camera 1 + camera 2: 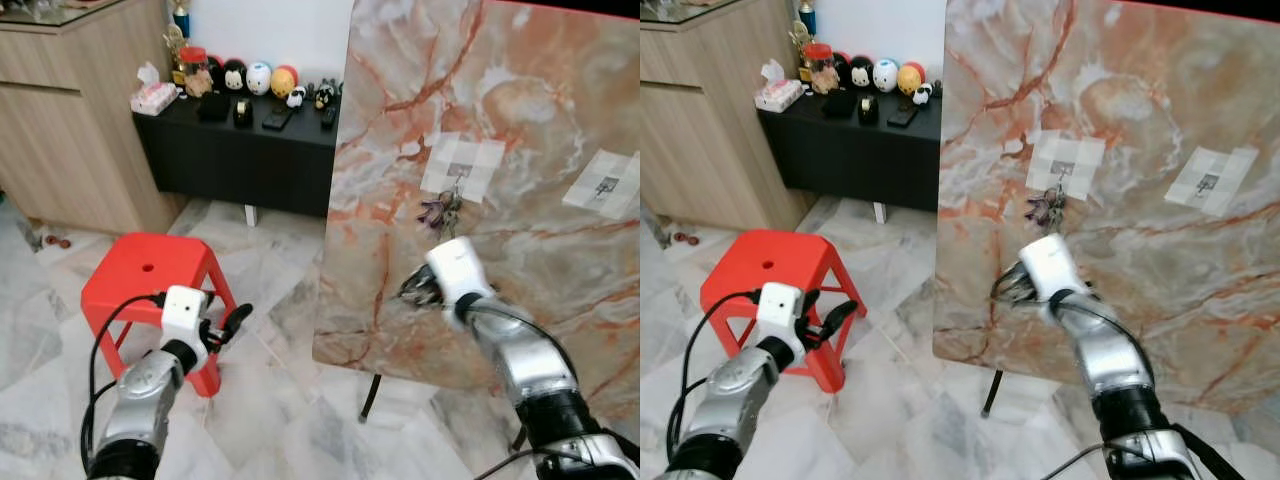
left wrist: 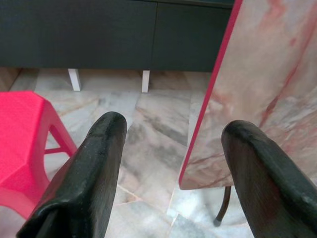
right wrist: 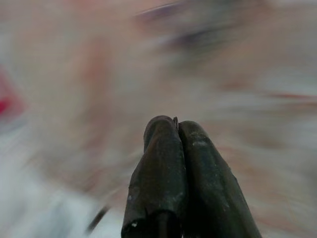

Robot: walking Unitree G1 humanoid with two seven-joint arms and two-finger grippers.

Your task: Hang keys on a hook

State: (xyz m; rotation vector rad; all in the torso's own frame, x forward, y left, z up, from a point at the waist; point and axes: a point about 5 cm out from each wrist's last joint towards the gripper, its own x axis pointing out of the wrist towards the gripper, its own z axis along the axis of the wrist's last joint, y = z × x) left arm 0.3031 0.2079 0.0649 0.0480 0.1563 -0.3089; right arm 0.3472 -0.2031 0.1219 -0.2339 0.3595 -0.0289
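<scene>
Right gripper [image 1: 1008, 285] below hung keys [image 1: 1045, 207]

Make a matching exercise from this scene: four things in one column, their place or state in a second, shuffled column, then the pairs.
Things
1. bunch of keys
2. red plastic stool
3. left gripper
4. right gripper

Place or state
A. fingers pressed together
B. stands on the marble floor, left of the board
C. hangs on the left hook of the marble-patterned board
D. fingers spread apart

Pairs: 1-C, 2-B, 3-D, 4-A
</scene>
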